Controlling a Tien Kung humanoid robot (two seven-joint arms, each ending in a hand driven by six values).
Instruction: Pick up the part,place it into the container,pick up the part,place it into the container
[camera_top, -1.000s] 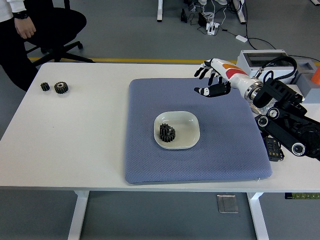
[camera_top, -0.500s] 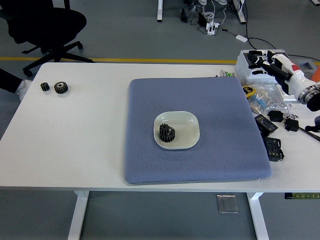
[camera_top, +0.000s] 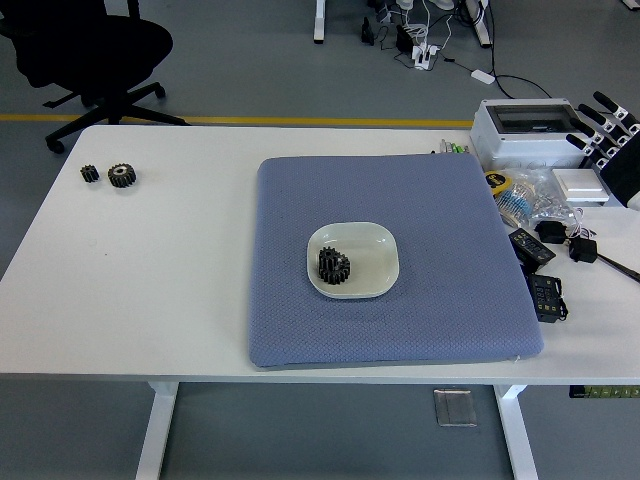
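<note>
Gears (camera_top: 334, 265) in the white dish (camera_top: 380, 245), well apart from the open, empty right hand (camera_top: 606, 130) at the far-right edge

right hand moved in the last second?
Yes. The right hand has pulled back rightward, off the blue mat, past the grey box, to the picture's right edge, fingers spread and empty.

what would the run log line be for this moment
right hand: open, empty, at far right edge | left hand: not in view | gears: in white dish on blue mat | two gears: far left on table
</note>
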